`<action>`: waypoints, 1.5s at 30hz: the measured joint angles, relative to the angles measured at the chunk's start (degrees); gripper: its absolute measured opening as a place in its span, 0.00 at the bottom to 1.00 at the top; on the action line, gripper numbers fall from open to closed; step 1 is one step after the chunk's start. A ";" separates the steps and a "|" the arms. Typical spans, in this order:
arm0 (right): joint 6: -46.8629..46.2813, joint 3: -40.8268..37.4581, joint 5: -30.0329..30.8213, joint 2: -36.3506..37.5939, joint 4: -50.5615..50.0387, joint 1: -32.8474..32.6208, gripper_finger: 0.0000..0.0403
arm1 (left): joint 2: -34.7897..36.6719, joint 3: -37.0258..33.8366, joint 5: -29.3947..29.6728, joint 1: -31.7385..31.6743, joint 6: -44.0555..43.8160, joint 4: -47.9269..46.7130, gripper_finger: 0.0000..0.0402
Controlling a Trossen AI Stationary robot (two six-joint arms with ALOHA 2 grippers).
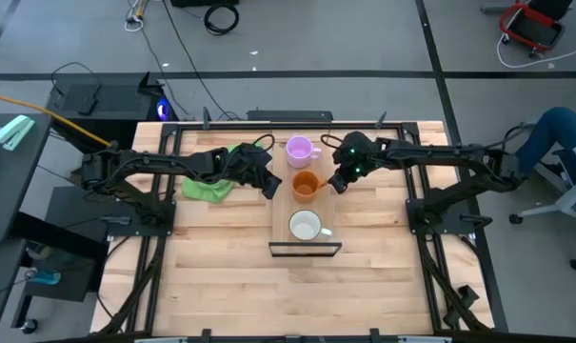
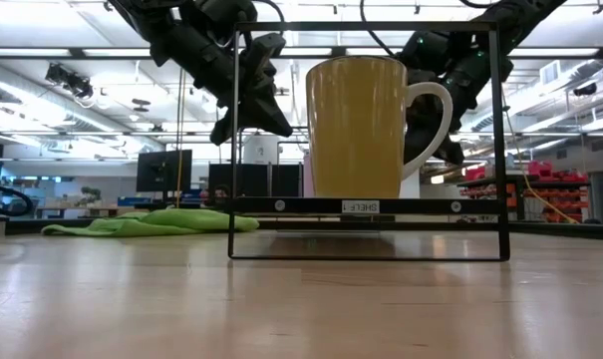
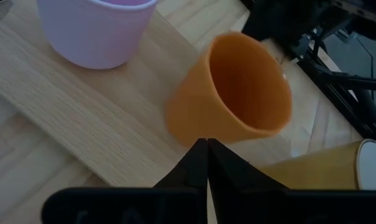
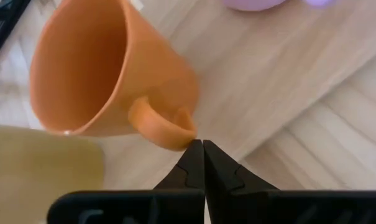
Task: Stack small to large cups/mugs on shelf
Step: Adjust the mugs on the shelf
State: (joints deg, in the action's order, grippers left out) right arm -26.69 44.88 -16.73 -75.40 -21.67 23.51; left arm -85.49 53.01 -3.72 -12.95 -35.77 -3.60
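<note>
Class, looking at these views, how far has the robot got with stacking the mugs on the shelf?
Done: all three mugs sit on the shelf, purple mug at the far end, white mug nearest. In hand: the left gripper and right gripper, fingers shut, flank the orange mug, holding nothing. Left: no mug is nested in another yet.

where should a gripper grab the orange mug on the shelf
Probably by the rim wall beside the handle. The orange mug sits upright on the shelf with its mouth open upward, and its handle faces the right gripper, now shut right next to it. One finger inside, one outside, coming from above on that side looks best.
</note>
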 joint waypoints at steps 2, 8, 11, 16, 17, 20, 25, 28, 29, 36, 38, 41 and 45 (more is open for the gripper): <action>-0.14 0.00 -0.09 0.00 0.63 -0.79 0.00 | 0.00 0.02 0.39 0.01 0.03 0.00 0.05; -2.01 0.01 0.50 0.01 2.35 -1.21 0.00 | 0.00 0.02 1.15 0.00 -0.02 0.00 0.06; -2.06 0.07 0.48 0.02 2.40 -1.30 0.00 | 0.00 0.02 1.15 0.02 -0.04 0.00 0.04; -2.06 0.07 0.32 0.02 2.38 -1.68 0.00 | 0.00 0.02 1.15 0.02 -0.04 -0.02 0.02; -2.07 0.07 0.36 0.02 2.38 -1.88 0.00 | 0.00 0.02 1.14 0.02 -0.04 -0.02 0.02; -2.08 0.07 0.32 0.02 2.36 -2.39 0.00 | 0.00 0.02 1.15 0.00 -0.05 -0.02 0.04; -2.15 0.07 0.44 0.02 2.36 -2.44 0.00 | 0.00 0.04 1.13 0.00 -0.06 -0.02 0.06; -2.26 0.07 0.61 0.02 2.33 -2.43 0.00 | 0.00 0.04 1.13 0.00 -0.06 -0.02 0.07; -2.26 0.07 0.81 0.02 2.33 -2.43 0.00 | 0.00 0.04 1.13 0.02 -0.06 -0.02 0.06; -3.30 0.07 1.24 0.23 1.12 -2.05 0.01 | 0.00 0.07 1.13 0.00 -0.09 -0.02 0.03; -4.15 0.07 1.28 1.02 0.50 -1.84 0.01 | 0.00 0.07 1.13 0.00 -0.14 -0.02 0.03; -5.07 0.07 2.45 3.47 -0.94 -1.47 0.01 | 0.03 0.07 1.09 -0.29 -1.35 -0.04 0.03; -6.22 0.07 2.69 8.37 -5.38 -1.61 0.01 | 0.21 0.07 1.15 -0.52 -2.67 -0.06 0.04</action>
State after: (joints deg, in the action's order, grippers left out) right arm -32.91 44.95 -14.03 -67.02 -27.04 21.90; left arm -85.29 53.08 -2.57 -13.47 -38.44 -3.66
